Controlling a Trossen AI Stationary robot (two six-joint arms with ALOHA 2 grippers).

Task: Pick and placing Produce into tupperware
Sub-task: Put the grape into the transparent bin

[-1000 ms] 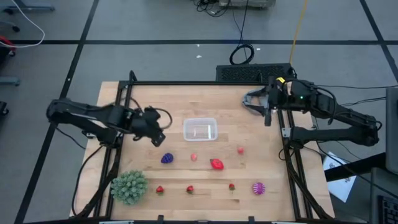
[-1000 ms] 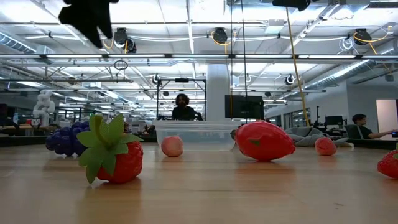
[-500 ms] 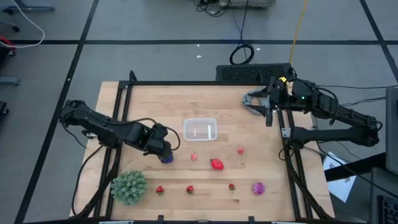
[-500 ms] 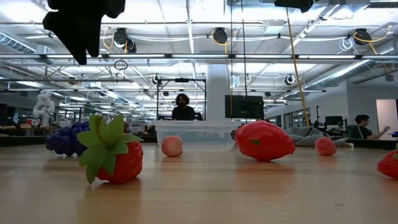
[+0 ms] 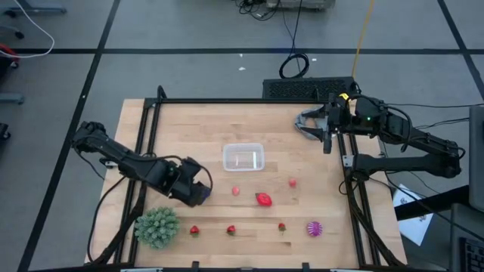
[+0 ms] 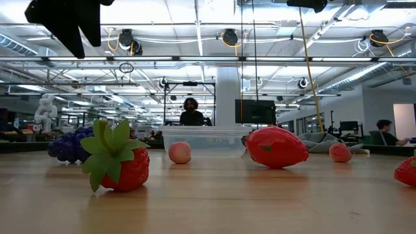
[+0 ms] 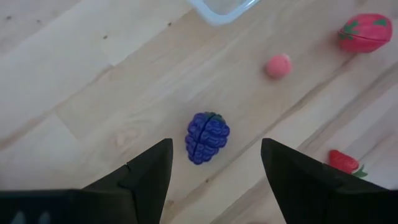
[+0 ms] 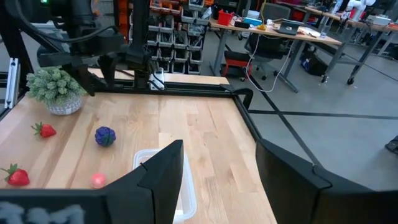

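Left gripper (image 7: pixel 211 168) above the purple grapes (image 7: pixel 208 137)
Its fingers stand wide and empty, the grapes lying between and just ahead of them; the tupperware (image 7: pixel 222 9) sits farther ahead.

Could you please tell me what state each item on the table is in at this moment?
tupperware: upright, no fruit visible inside.
purple grape toy: lying on the wood, ungripped.
large red strawberry: lying on its side.
left gripper: open above the grape toy.
right gripper: open, waiting at the table's far right.
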